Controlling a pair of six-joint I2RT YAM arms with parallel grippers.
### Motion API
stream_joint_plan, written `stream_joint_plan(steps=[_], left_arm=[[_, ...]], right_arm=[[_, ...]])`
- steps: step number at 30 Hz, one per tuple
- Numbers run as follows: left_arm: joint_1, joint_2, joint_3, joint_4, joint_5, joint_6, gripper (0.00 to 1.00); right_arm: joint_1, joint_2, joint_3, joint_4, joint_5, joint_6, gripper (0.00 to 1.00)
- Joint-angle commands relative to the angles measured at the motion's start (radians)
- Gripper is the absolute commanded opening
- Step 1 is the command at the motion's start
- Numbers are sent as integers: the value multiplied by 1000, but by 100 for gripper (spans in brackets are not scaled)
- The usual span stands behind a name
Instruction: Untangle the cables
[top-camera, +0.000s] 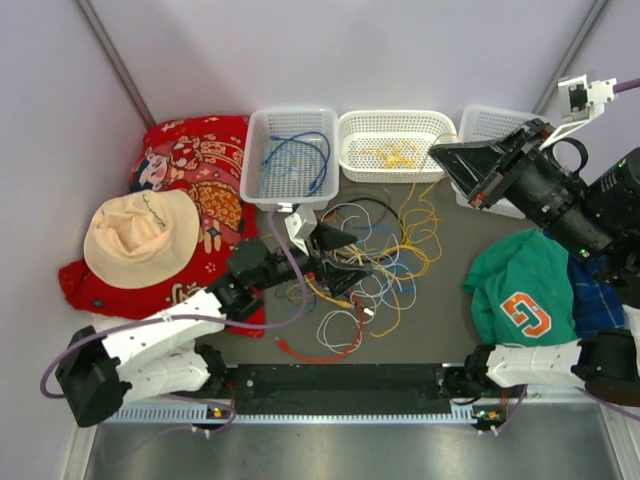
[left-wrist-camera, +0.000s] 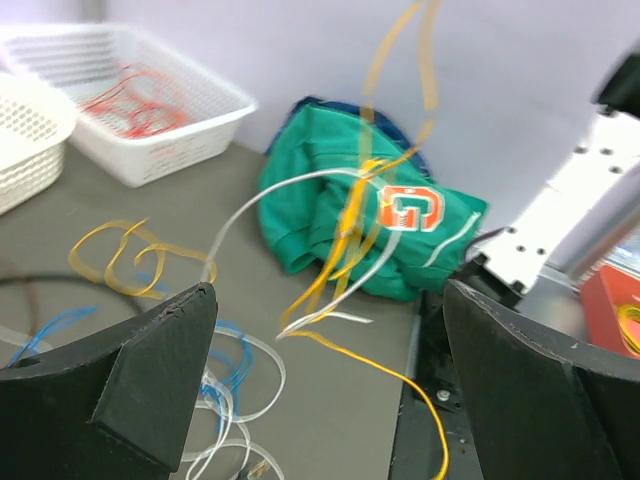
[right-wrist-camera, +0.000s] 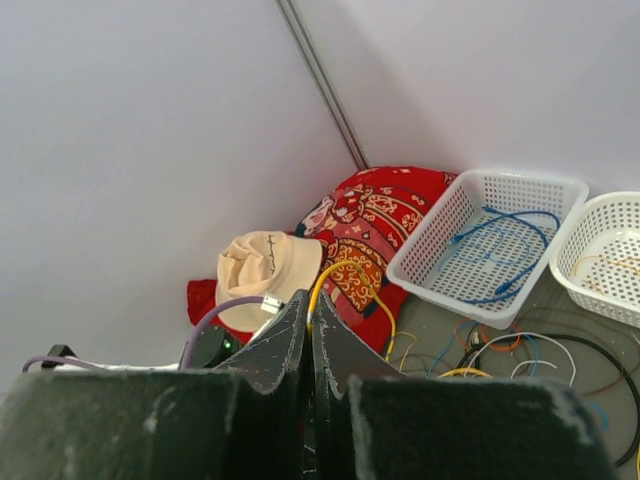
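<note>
The cables (top-camera: 365, 270) lie in a tangled pile of yellow, white, blue, black and red-orange loops on the grey table. My left gripper (top-camera: 350, 257) is open, well above the pile. In its wrist view the open left gripper (left-wrist-camera: 330, 385) has a yellow cable (left-wrist-camera: 352, 358) and a white cable (left-wrist-camera: 250, 215) rising between its fingers, touching neither. My right gripper (top-camera: 437, 153) is raised near the middle basket. It (right-wrist-camera: 311, 300) is shut on a yellow cable (right-wrist-camera: 350, 264) that arcs down toward the pile.
Three white baskets stand at the back: one with a blue cable (top-camera: 290, 155), one with yellow cables (top-camera: 395, 145), one on the right (top-camera: 485, 122) with red cables (left-wrist-camera: 140, 100). A red cloth (top-camera: 195, 160) with a beige hat (top-camera: 140, 235) lies left, a green shirt (top-camera: 520, 300) right.
</note>
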Motion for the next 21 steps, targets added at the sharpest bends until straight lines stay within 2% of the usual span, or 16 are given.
stream_joint_plan(steps=[1, 9, 11, 14, 15, 16, 17, 18, 19, 21], left_arm=[[0, 95, 0, 250, 172, -12, 99], [-1, 343, 88, 394, 217, -36, 99], [-1, 382, 109, 434, 218, -47, 95], [-1, 432, 141, 491, 234, -78, 83], [-1, 448, 150, 497, 243, -91, 77], [-1, 454, 166, 497, 266, -98, 57], [-1, 457, 172, 494, 275, -102, 44], [-1, 454, 175, 482, 281, -108, 26], [-1, 448, 180, 406, 278, -110, 0], [-1, 413, 174, 297, 222, -98, 0]], right_arm=[[14, 3, -10, 29, -35, 21, 0], [14, 15, -4, 21, -75, 41, 0], [13, 18, -4, 19, -84, 46, 0], [14, 17, -13, 16, -85, 49, 0], [14, 17, -21, 18, -85, 49, 0], [14, 17, -21, 18, -84, 49, 0], [14, 15, -23, 15, -76, 46, 0], [14, 14, -24, 15, -73, 44, 0], [14, 12, -24, 10, -70, 41, 0], [14, 3, -26, 10, -50, 35, 0]])
